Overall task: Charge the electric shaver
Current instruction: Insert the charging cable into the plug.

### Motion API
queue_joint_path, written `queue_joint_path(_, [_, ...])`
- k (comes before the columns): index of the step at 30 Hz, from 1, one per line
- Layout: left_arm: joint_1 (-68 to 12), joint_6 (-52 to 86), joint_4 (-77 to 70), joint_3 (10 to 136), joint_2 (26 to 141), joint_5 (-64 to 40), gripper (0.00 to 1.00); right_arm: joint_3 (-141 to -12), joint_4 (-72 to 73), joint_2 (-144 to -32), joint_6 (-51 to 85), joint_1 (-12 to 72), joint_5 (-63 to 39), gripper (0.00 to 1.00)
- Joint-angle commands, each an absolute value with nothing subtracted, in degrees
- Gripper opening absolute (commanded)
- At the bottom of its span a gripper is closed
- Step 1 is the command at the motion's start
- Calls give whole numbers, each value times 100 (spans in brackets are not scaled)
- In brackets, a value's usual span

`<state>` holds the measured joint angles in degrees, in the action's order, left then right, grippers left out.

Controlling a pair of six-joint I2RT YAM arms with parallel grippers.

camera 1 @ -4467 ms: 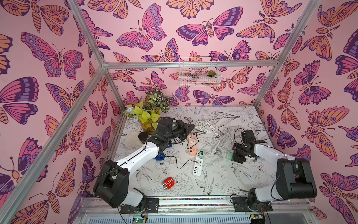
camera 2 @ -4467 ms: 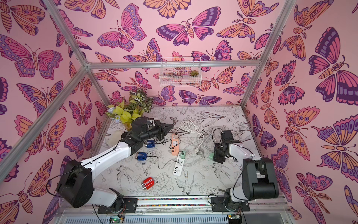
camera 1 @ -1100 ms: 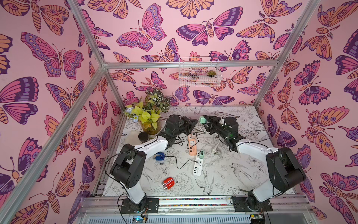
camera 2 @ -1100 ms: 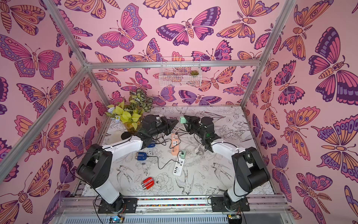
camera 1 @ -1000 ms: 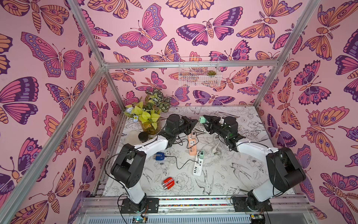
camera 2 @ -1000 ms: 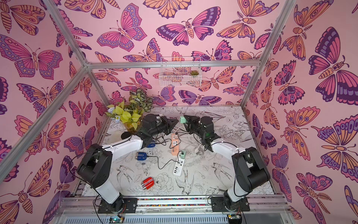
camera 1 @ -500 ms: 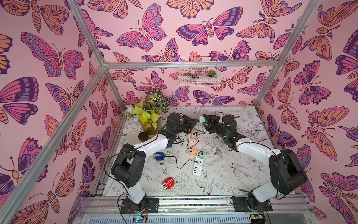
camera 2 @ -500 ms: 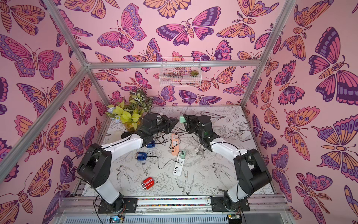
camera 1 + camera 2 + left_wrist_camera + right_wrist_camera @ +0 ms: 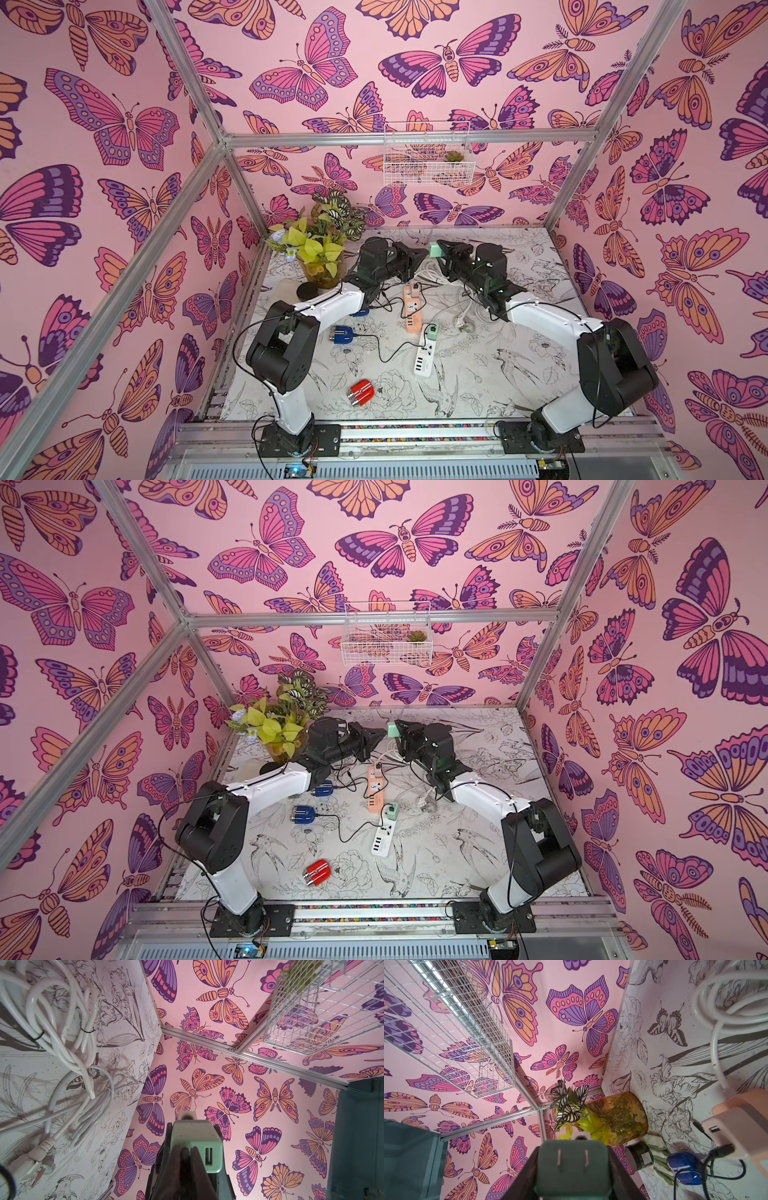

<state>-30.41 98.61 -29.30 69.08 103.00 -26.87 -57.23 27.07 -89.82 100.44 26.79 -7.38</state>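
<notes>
**A:** Left wrist view: what are the left gripper (image 9: 185, 1159) fingers doing?

**B:** They are pressed together, with the tips right at the face of the mint-green USB adapter (image 9: 196, 1138), beside its port. I cannot tell whether they pinch anything.

**A:** Who holds the adapter?

**B:** The right gripper (image 9: 573, 1153) is clamped on its sides, and the two prongs face that wrist's camera. In both top views the adapter is raised above the far end of the table (image 9: 540, 374).

**A:** And the shaver?

**B:** A blue shaver (image 9: 360, 311) lies on the table just beside the left arm (image 9: 332, 301), with a black cable by it. A second blue shaver (image 9: 341, 334) and a red shaver (image 9: 361, 392) lie nearer the front, well apart from both grippers.
</notes>
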Motion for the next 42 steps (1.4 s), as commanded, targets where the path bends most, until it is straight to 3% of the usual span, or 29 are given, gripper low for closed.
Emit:
queue_joint_path(1, [-3357,9619,-2935,7174,10574,-3527,0,-6142,2729,-8965,10081,3313,-2183,0])
queue_joint_path(5, [-3375,9389,-2787,7103,10438,-3692,0,-6090,2556,-8948,10065,3268,-2114,0])
queue_joint_path(8, [-3308,9008,-2359,6884,10033,-3586,29,-5923,2211,-8762,10075,3054,-1955,0])
queue_joint_path(10, [-3254,8608,-1874,6804,9690,-3495,43,-5856,1774,-8614,10059,2894,-1867,0])
queue_joint_path(17, [-3147,7193,-267,6658,8542,-3082,63,-5827,588,-8325,10043,2567,-1766,0])
queue_joint_path(25, [-3104,6013,545,6438,7829,-3096,66,-5596,321,-8245,10503,2436,-2030,0])
queue_joint_path(32, [-3111,4244,1735,6913,7922,-2890,67,-5584,133,-8191,11115,2409,-2562,0])
queue_joint_path(42, [-3420,2886,1077,7038,8600,-2558,71,-5648,-68,-8071,11661,2408,-3200,0])
